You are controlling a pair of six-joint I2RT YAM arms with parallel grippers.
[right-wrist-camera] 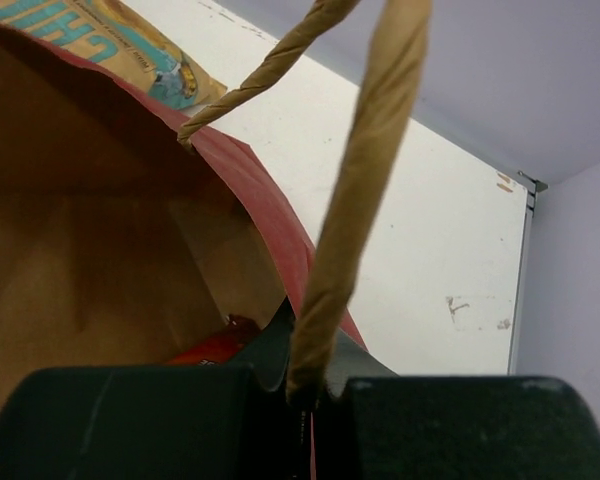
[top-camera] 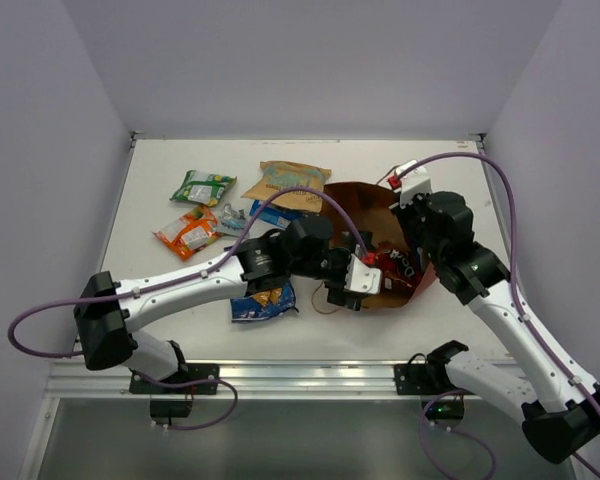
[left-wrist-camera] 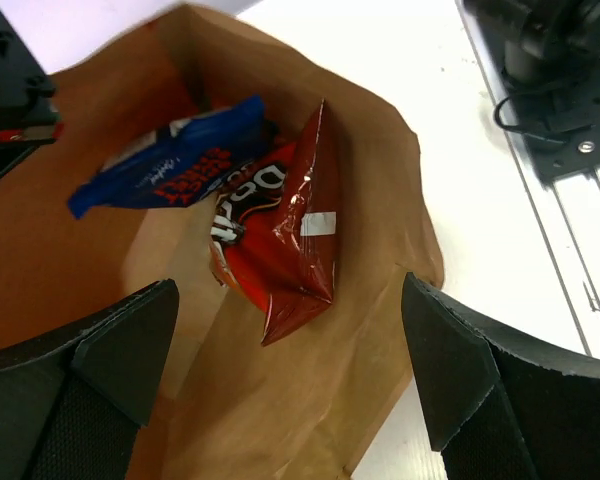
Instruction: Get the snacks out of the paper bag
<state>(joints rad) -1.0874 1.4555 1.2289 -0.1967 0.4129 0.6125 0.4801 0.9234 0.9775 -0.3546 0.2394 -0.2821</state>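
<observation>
Paper bag (top-camera: 365, 205) lies open on the bench (top-camera: 160, 160), with a red Doritos packet (left-wrist-camera: 280, 240) and a blue packet (left-wrist-camera: 170, 170) inside. At its mouth the left end effector (left-wrist-camera: 290, 330) gapes wide, while the right end effector (right-wrist-camera: 305, 385) pinches its twisted handle (right-wrist-camera: 355, 200). Left of the bag lie a green pack (top-camera: 202, 187), an orange pack (top-camera: 187, 232) and a tan bag (top-camera: 292, 183).

White link shells, black joint housings on left arm (top-camera: 180, 285) and right arm (top-camera: 515, 315). Purple cables (top-camera: 40, 318) along both. Black wedge-shaped left fingers (left-wrist-camera: 115, 350), mesh-textured pads. Small red tag (top-camera: 393, 183) on right wrist block.
</observation>
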